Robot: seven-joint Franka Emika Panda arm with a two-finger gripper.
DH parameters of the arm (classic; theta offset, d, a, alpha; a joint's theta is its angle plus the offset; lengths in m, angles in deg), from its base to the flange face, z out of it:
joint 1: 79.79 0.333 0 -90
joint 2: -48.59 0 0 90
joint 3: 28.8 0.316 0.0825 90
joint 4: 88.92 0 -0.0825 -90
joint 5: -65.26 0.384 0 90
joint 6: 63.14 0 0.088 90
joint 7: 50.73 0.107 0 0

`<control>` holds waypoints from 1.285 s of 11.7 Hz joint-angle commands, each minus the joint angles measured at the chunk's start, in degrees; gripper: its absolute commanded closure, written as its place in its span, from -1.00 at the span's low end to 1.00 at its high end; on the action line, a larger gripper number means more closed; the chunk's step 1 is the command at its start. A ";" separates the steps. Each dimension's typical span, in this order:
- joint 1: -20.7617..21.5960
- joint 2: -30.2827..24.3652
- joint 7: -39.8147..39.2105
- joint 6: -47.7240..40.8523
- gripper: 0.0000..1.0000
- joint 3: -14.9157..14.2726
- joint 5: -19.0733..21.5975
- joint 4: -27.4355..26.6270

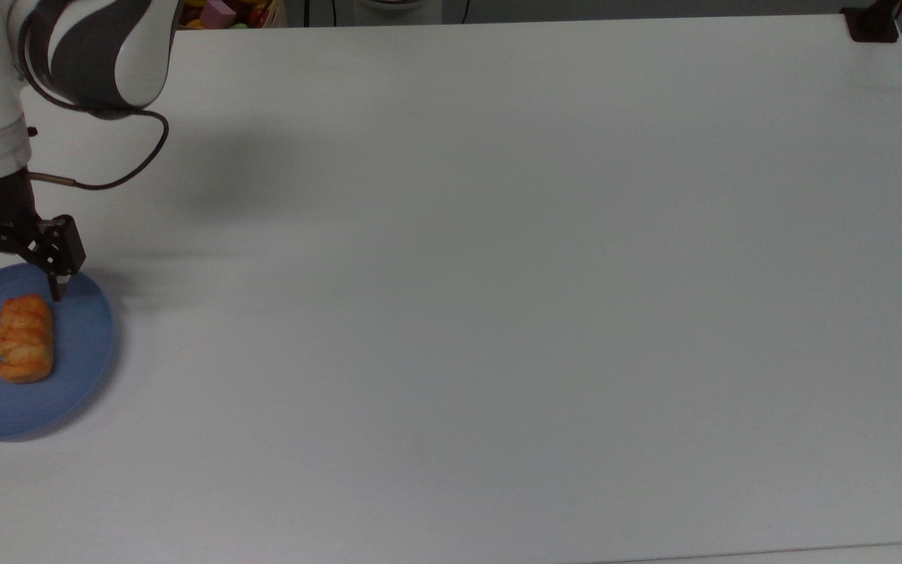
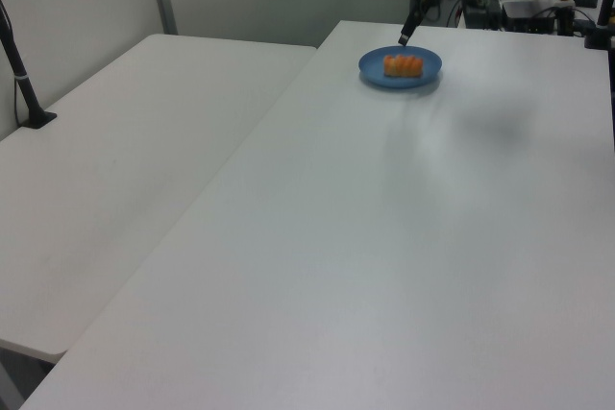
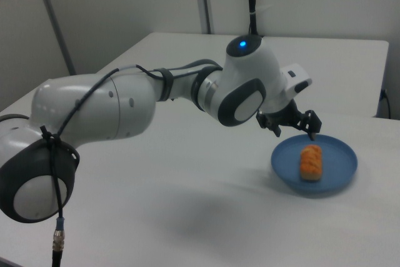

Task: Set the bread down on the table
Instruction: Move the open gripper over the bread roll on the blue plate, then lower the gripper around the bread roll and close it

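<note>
I have the tool [image 1: 9, 287] poised at the far rim of the blue plate [image 1: 83, 345], fingers spread wide with nothing between them, one fingertip [image 1: 55, 294] just above the near end of the bread [image 1: 24, 338]. The bread lies flat on the plate, at the top view's left edge of the white worktop [image 1: 498, 313], its long axis running up and down in the top view. In the right view the arm [image 3: 125, 110] reaches across to the plate [image 3: 340, 154], the tool [image 3: 292, 127] hanging just beside the pastry [image 3: 310, 162] and apart from it.

I judge the loaf light and soft, its glazed, braided top a little slick and easily dented. A gentle pinch across the narrow width, at mid-length and low on the flanks, looks the safest hold to me; squeezing hard would crush it, and gripping by an end might let it tip. The open stretch of worktop beside the plate looks like the place to set it down.
</note>
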 commanded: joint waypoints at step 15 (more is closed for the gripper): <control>-2.62 11.31 -2.64 11.18 -0.47 1.53 0.42 3.61</control>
